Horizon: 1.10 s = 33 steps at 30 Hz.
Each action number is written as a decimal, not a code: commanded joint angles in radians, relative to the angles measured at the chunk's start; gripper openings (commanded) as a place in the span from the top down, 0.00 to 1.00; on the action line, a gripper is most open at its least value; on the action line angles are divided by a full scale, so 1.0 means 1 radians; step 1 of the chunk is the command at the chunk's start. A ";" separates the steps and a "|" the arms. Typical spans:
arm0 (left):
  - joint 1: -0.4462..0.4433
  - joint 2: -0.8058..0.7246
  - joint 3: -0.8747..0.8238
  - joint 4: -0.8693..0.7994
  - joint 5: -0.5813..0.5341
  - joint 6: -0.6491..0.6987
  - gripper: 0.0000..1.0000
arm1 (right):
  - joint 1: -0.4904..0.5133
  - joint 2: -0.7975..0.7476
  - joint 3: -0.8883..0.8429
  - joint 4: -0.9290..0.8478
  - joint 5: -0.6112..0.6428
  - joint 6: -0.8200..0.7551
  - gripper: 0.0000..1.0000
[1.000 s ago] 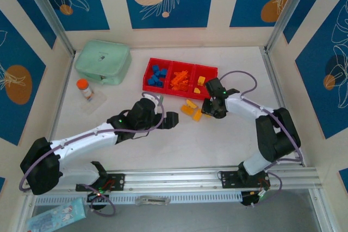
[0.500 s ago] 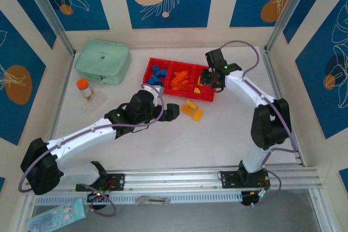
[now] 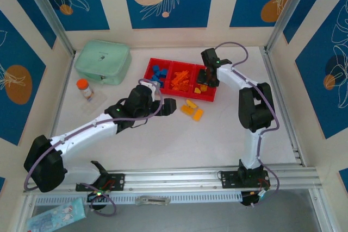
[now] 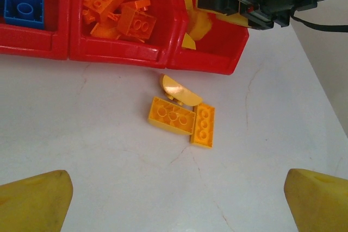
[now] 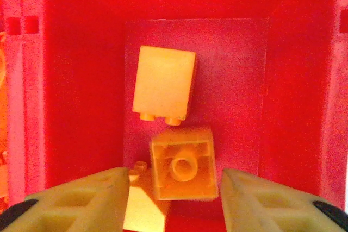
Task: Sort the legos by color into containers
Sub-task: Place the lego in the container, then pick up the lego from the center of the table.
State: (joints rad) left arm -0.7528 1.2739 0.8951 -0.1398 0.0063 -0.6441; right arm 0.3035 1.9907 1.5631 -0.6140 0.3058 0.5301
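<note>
Alt text: From above, a red tray [image 3: 163, 92] sat far-centre on the white bench [image 3: 163, 145]. It held blue legos [image 3: 157, 74] on the left, orange legos [image 3: 181, 79] in the middle, and yellow ones in the right compt [image 5: 234, 80].

The right fingers [image 3: 209, 77] hung over that right compt, partly open. A yellow block [image 5: 184, 169] lay underside-up btwn them, w/ a clear gap on its left side, so nothing looked gripped. The left fingers [image 3: 169, 106] hovered higher, left of centre, spread wide and empty.

Step in hand, as I judged it: dropping off a yellow piece. To do it well, spread a bit wider, then lift straight up so neither finger drags the block or clips the tray wall.

The right wrist cam showed the block, a sloped yellow piece [image 5: 164, 82] just beyond it that the top view hid under the arm, and another at its near-left corner.

The left wrist cam showed three loose legos [image 4: 179, 113] on the bench just near of the tray's right end. They touched each other: two bricks side by side, w/ a curved piece on the far side. Their shade was yellow-to-orange and hard to call.
</note>
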 commanded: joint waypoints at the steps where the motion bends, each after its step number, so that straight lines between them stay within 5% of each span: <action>1: 0.010 0.006 0.039 -0.006 0.026 0.028 0.01 | -0.007 -0.054 0.016 0.004 -0.025 -0.012 0.47; 21: 0.002 -0.085 -0.085 0.007 0.055 -0.007 0.01 | 0.130 -0.340 -0.284 -0.051 -0.009 0.007 0.30; 33: -0.061 -0.044 -0.143 0.101 0.053 -0.074 0.01 | 0.248 -0.356 -0.474 0.056 -0.026 0.138 0.22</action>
State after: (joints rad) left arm -0.7937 1.2163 0.7673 -0.0910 0.0490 -0.6910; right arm 0.5335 1.6455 1.1206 -0.6025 0.3058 0.6075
